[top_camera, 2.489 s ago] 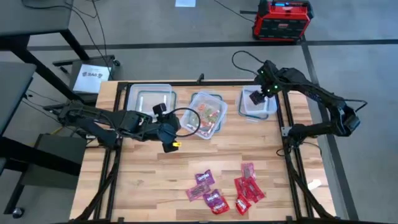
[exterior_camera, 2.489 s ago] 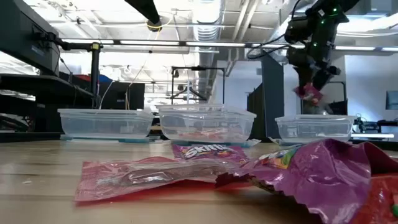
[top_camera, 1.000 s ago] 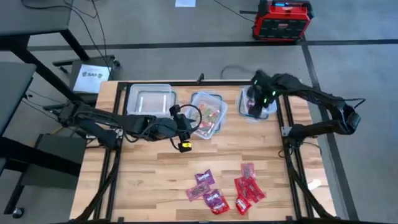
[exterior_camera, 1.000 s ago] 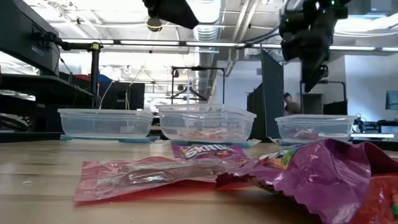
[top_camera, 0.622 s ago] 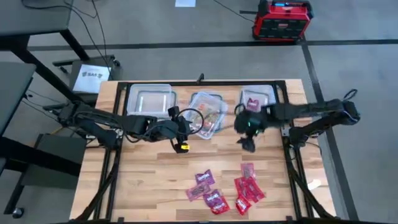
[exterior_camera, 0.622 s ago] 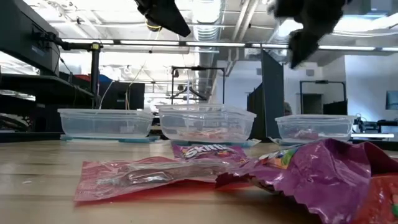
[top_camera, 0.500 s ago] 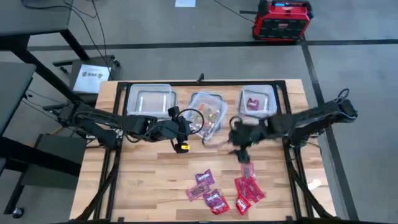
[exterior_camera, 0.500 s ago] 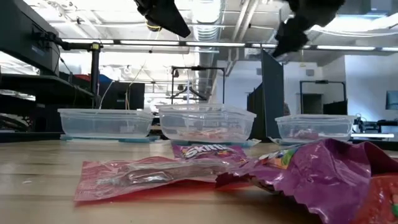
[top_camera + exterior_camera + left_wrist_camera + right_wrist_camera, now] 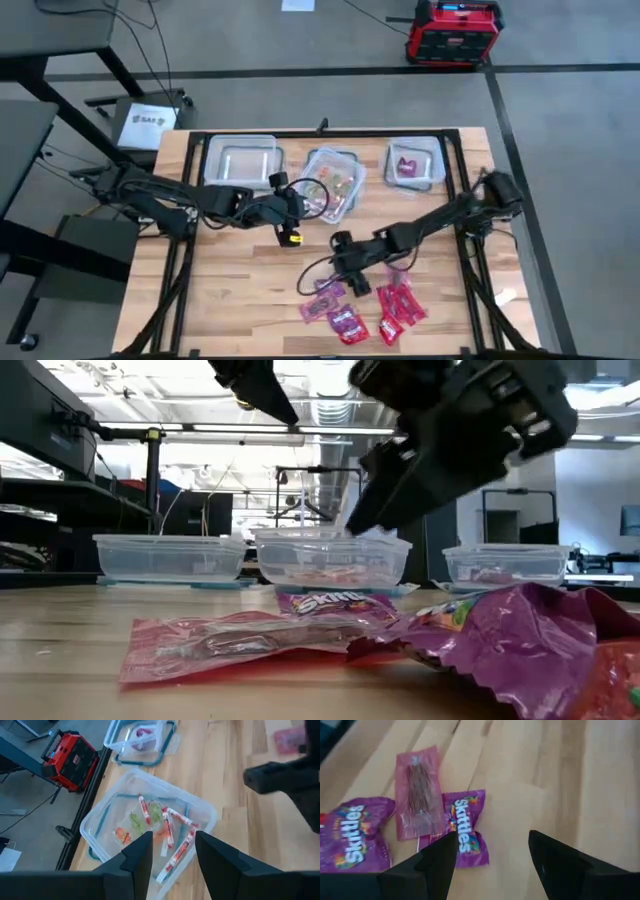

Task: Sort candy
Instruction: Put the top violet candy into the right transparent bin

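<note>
Below the right fingers [image 9: 487, 865], now spread empty after swinging from the far tub [image 9: 413, 166], lie purple packets [image 9: 462, 827]; left fingers [image 9: 170, 855] hover open.

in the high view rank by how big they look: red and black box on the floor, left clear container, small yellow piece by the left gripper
1. Red and black box on the floor
2. Left clear plastic container, close to the box, so this order is unsure
3. Small yellow piece by the left gripper, clearly smallest
</note>
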Action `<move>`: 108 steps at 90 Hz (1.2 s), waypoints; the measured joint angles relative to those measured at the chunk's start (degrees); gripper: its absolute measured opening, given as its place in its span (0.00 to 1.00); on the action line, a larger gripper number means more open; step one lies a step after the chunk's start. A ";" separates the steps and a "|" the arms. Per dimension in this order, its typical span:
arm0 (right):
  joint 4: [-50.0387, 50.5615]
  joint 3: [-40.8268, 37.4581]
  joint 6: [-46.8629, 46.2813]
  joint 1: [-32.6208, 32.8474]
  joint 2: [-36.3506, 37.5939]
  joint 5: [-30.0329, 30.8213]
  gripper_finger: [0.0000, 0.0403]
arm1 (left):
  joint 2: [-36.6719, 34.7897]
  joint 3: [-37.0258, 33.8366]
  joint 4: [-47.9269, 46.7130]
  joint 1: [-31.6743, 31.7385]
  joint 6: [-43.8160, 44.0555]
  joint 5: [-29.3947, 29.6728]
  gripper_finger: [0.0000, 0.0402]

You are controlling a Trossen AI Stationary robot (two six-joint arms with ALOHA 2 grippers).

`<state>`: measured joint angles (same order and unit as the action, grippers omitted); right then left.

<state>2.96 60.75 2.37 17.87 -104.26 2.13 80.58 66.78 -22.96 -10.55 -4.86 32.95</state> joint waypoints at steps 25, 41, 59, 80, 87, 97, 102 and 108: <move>-2.33 2.82 -3.77 -1.10 -7.37 -10.94 0.57 | 0.00 0.00 -0.71 0.00 0.09 0.02 0.33; -5.20 2.85 -8.16 -2.35 -10.45 -13.82 0.56 | 0.00 0.00 -0.61 0.00 0.11 0.02 0.33; -3.35 2.91 -9.70 -2.76 -10.20 -15.38 0.26 | 0.00 0.00 -0.58 0.00 0.11 0.01 0.33; 6.02 2.81 -9.84 -3.35 -5.72 -14.46 0.03 | 0.00 0.00 -0.57 0.00 0.09 0.02 0.33; 11.19 2.73 -8.26 -3.64 -1.12 -12.75 0.01 | 0.00 0.00 -0.57 0.00 0.11 0.02 0.33; 20.35 2.82 -7.90 -4.59 7.28 -7.02 0.00 | 0.00 0.02 -0.62 0.00 0.11 0.02 0.33; 25.17 2.82 -7.81 -5.25 11.28 -3.57 0.00 | 0.00 0.00 -0.59 0.00 0.11 0.02 0.33; 29.62 2.82 -7.91 -6.22 15.92 -0.27 0.00 | 0.00 0.00 -0.52 0.00 0.11 0.02 0.33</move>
<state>32.58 63.57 -5.54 11.65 -88.34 1.86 80.58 66.78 -23.48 -10.55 -4.75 32.97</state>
